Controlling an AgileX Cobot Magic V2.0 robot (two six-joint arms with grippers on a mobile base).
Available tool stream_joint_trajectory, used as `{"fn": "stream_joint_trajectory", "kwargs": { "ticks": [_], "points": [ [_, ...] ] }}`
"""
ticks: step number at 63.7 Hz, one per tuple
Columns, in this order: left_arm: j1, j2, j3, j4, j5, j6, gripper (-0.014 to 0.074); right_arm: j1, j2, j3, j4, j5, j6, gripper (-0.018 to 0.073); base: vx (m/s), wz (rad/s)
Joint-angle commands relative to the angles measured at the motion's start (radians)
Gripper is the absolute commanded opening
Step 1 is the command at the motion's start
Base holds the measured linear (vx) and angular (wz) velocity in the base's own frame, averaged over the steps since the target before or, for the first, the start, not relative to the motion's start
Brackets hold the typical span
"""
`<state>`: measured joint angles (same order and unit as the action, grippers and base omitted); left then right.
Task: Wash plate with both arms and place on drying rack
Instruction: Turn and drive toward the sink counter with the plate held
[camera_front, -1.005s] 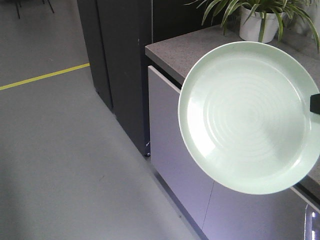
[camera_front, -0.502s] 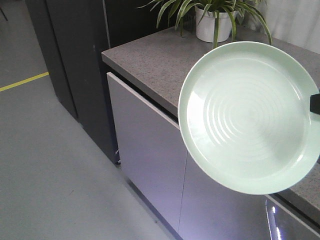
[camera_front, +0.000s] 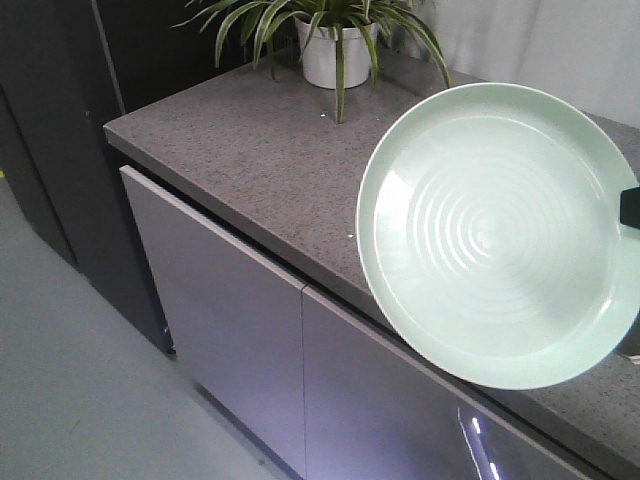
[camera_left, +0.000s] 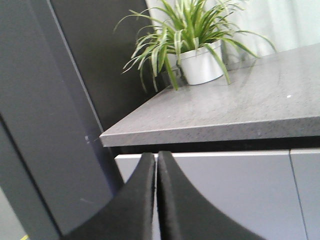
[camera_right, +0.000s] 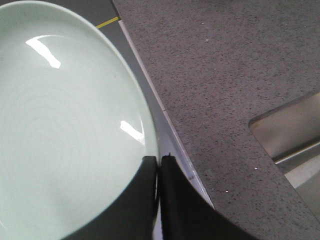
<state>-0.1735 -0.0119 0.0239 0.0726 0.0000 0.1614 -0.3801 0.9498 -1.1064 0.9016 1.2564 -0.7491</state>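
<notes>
The pale mint-green plate (camera_front: 495, 235) fills the right of the front view, held up on edge with its ringed inner face toward the camera, in front of the counter's front edge. My right gripper (camera_front: 630, 207) shows as a black tip at the plate's right rim. In the right wrist view my right gripper (camera_right: 158, 159) is shut on the plate's rim (camera_right: 65, 130). My left gripper (camera_left: 156, 155) is shut and empty, in front of the cabinet below the counter. The drying rack is out of view.
A grey speckled counter (camera_front: 260, 165) runs over pale cabinet doors (camera_front: 220, 330). A potted plant in a white pot (camera_front: 335, 45) stands at its back. A dark tall cabinet (camera_front: 45, 150) stands at the left. A sink recess (camera_right: 295, 132) opens in the counter at the right.
The whole view has swung: the counter and the plant have slid left and down in the front view and come closer. The plate stays fixed in the frame, still held.
</notes>
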Motion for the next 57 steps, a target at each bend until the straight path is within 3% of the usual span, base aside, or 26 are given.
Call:
{"fn": "stream_joint_trajectory", "kwargs": {
  "ticks": [1, 57],
  "points": [
    [-0.008, -0.015, 0.022, -0.005, -0.072, -0.01, -0.0006, -0.004, -0.008, -0.025, 0.057, -0.022, -0.005, -0.0007, 0.08, -0.31],
    [-0.008, -0.015, 0.022, -0.005, -0.072, -0.01, -0.0006, -0.004, -0.008, -0.025, 0.057, -0.022, -0.005, -0.0007, 0.07, -0.29]
  ]
}}
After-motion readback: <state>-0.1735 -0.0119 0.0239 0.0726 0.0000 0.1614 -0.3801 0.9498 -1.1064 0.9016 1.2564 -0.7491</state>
